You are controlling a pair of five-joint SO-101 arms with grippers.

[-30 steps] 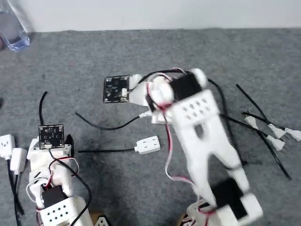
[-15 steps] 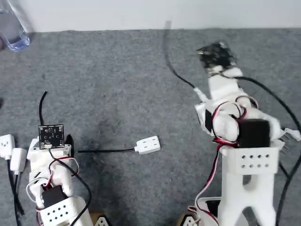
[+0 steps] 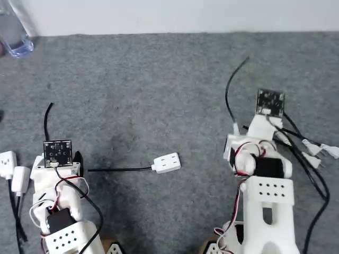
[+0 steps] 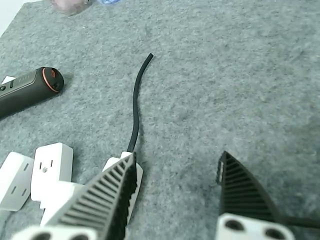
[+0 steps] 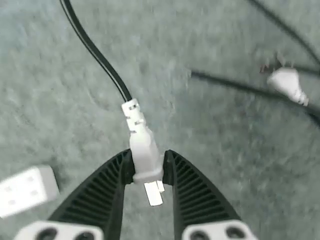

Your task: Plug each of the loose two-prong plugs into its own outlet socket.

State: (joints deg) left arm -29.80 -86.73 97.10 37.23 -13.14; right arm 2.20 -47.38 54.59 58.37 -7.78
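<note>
My right gripper (image 5: 147, 165) is shut on a white two-prong plug (image 5: 144, 150) whose prongs point toward the camera, and its black cord (image 5: 95, 50) trails away over the mat. From above, this gripper (image 3: 239, 131) is right of centre, with the cord (image 3: 229, 90) curving away from it. A white outlet block (image 3: 167, 163) lies mid-table with its own cord, to the left of that arm, and appears as the outlet block (image 5: 25, 187) in the right wrist view. My left gripper (image 4: 177, 160) hovers open over the mat at the near left, holding nothing.
Several loose plugs (image 3: 312, 151) with black cords lie at the right edge, and one such plug (image 5: 287, 82) is close by. More white outlet blocks (image 4: 50, 165) and a black cord (image 4: 137, 105) lie by the left gripper. A dark handheld device (image 4: 30, 90) and a bottle (image 3: 13, 32) sit far left.
The right arm has swung from the table's middle to the right and drawn back, carrying the plug and its cord along. The left arm has not moved.
</note>
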